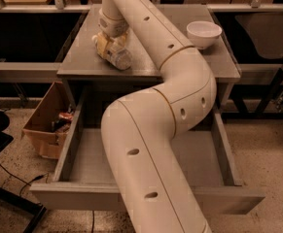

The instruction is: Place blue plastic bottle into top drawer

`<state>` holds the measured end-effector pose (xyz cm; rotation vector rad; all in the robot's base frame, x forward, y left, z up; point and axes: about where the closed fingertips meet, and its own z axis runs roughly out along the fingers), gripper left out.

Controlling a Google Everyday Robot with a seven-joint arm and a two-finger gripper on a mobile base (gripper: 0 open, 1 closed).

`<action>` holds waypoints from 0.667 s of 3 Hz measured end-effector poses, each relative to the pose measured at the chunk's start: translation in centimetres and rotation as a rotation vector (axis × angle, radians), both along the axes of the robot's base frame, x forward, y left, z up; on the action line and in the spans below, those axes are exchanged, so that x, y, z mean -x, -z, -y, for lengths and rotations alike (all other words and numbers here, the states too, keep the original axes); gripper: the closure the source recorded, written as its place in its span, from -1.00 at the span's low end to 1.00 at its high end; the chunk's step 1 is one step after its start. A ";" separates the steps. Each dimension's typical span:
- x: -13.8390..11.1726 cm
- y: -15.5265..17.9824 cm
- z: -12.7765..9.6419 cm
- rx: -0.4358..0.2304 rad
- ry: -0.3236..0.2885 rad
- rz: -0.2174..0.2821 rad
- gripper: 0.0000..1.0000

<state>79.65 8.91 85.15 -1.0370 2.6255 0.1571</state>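
End effector [110, 41], grip not discernible, at the blue plastic bottle [119, 58] near the table [199, 64] edge; top drawer [69, 196] open below.

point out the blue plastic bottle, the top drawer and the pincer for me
blue plastic bottle [120, 59]: camera view, on its clear body, lying on the table.
top drawer [90, 155]: camera view, on its bare floor, left of the arm.
pincer [108, 43]: camera view, at its tip, over the bottle on the table.

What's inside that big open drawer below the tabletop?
The drawer floor that shows looks bare, but the arm hides its middle. The bottle lies on the tabletop, with the gripper right over it.
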 end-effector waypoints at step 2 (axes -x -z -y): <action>0.8 -2.8 1.6 -0.022 -0.043 0.038 1.00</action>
